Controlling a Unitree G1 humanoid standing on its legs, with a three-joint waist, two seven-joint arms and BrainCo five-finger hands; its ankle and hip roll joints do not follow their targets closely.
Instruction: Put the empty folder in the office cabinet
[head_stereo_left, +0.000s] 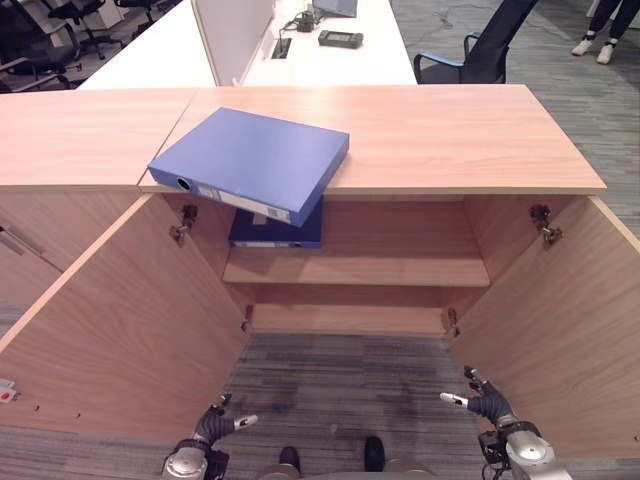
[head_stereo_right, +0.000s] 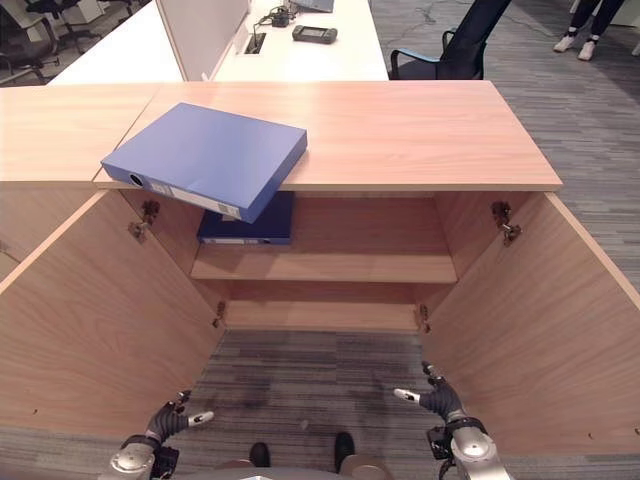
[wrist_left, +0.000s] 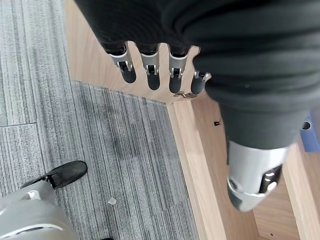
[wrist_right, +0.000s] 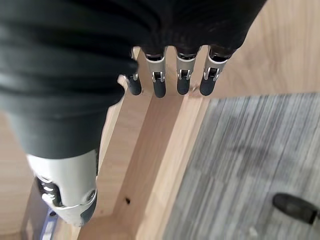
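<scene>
Two hands hang low over the carpet (head_stereo_left: 330, 380) — the left hand (head_stereo_left: 215, 425) and the right hand (head_stereo_left: 487, 403), both with fingers released and holding nothing. Beyond them the cabinet (head_stereo_left: 360, 270) stands with both doors swung wide, its shelf (head_stereo_left: 400, 272) mostly bare; a dark folder (head_stereo_left: 278, 230) lies flat at the shelf's left end. Farther up, the blue folder (head_stereo_left: 250, 160) — the one to be stowed, by my reading — lies on the cabinet top (head_stereo_left: 450, 130), one corner jutting past the front edge. The step in hand looks like the reach before any grasp. Next, a hand must rise to that overhanging corner, pinch it, then slide the folder onto the shelf.
</scene>
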